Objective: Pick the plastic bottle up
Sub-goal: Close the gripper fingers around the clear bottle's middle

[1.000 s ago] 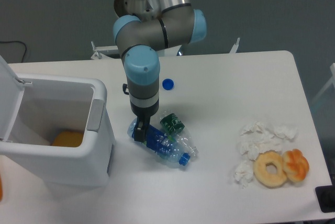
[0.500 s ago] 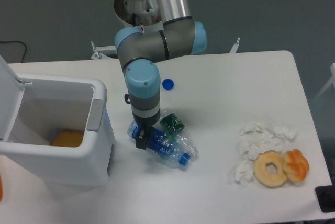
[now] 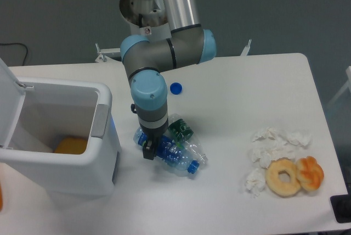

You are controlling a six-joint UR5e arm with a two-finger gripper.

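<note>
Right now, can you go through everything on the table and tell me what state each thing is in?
Plastic bottle: lying on its side, cap on, crumpled.
Gripper: down at the bottle's base end; open or shut, cannot tell.
Green-label item: lying against the bottle.
Loose cap: off, alone on the table.
Bin: lid open, something orange inside.
Donuts: side by side.
Tissues: crumpled.

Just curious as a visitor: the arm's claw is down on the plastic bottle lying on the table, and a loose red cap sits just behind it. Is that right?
Nearly. The camera view shows the gripper down on the lying plastic bottle, but the loose cap behind is blue, not red.
</note>
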